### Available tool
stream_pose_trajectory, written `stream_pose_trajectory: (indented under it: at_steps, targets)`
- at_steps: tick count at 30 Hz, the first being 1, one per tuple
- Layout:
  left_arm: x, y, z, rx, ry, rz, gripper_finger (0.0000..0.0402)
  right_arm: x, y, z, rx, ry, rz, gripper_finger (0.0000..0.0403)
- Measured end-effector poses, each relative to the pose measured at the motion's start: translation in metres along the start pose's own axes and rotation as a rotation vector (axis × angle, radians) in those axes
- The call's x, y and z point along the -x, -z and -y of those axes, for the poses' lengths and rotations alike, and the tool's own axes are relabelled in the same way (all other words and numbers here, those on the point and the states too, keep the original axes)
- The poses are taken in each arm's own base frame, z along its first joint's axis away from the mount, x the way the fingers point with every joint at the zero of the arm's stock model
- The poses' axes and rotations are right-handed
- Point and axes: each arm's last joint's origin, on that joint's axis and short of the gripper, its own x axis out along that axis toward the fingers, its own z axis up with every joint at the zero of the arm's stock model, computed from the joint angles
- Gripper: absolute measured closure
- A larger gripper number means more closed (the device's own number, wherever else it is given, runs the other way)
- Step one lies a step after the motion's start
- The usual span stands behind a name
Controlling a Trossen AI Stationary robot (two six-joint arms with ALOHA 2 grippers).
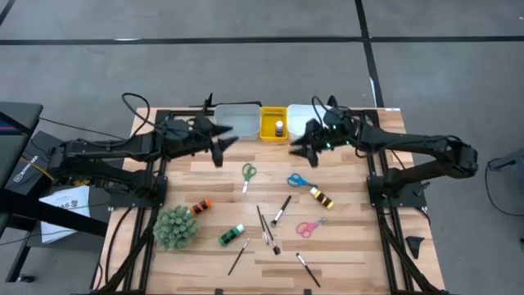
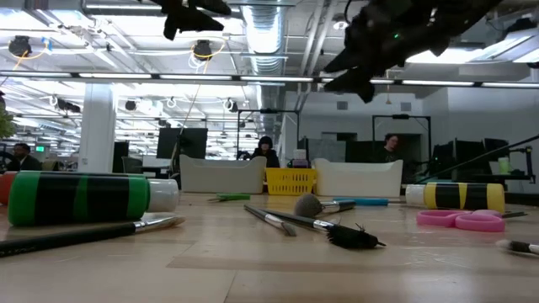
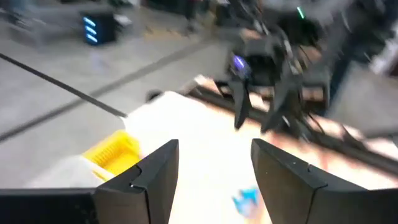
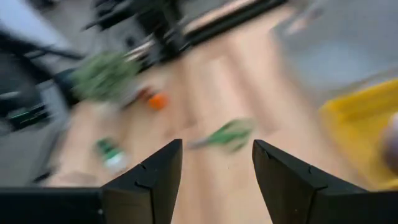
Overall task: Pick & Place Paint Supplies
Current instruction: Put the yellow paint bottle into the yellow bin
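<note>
At twelve o'clock on the table [image 1: 344, 246], three trays sit in a row: a grey tray [image 1: 237, 120], a yellow tray [image 1: 273, 123] holding one small bottle [image 1: 279, 128], and a white tray [image 1: 300, 115]. The left gripper [image 1: 219, 146] hangs above the table just at seven o'clock of the grey tray, its fingers [image 3: 155, 177] spread with nothing between them. The right gripper [image 1: 304, 149] hangs at five o'clock of the yellow tray, its fingers [image 4: 152, 180] also apart and empty.

Green scissors [image 1: 247, 174] lie near the table's middle, with blue scissors [image 1: 298, 180] at their three o'clock. A yellow bottle [image 1: 321, 197] lies just at four o'clock of the blue scissors, and pink scissors [image 1: 308, 227] lie at six o'clock of that bottle.

An orange bottle [image 1: 201, 206] lies toward eight o'clock from the green scissors, beside a spiky green plant ball [image 1: 174, 227]. A green bottle [image 1: 231, 236] lies at three o'clock of the ball.

Several brushes [image 1: 264, 225] are scattered from the middle toward six o'clock; one brush [image 1: 308, 269] lies near the six o'clock edge, another [image 1: 238, 256] just below the green bottle.

People sit in the room beyond the table in the low view.
</note>
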Motion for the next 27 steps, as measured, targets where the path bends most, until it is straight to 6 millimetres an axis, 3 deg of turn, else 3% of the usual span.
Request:
stream_pose_trajectory:
  at_steps: [9, 13, 18, 23, 27]
  targets:
    - [0.01, 0.01, 0.028, -0.041, 0.174, -0.07, 0.0207, 0.006, 0.025, -0.061, -0.218, -0.2, -0.217, 0.0212]
    - [0.014, 0.012, 0.036, -0.053, 0.216, -0.076, 0.0207, 0.005, 0.042, -0.077, -0.365, -0.163, -0.351, 0.0212]
    - [0.017, 0.014, 0.042, -0.06, 0.246, -0.078, 0.0207, 0.0, 0.062, -0.084, -0.54, 0.009, -0.524, 0.0214]
    - [0.02, 0.015, 0.046, -0.065, 0.266, -0.078, 0.0207, -0.012, 0.038, -0.091, -0.532, 0.093, -0.624, 0.0235]
    - [0.02, 0.015, 0.047, -0.067, 0.271, -0.08, 0.0207, -0.033, 0.009, -0.084, -0.456, 0.2, -0.792, 0.0256]
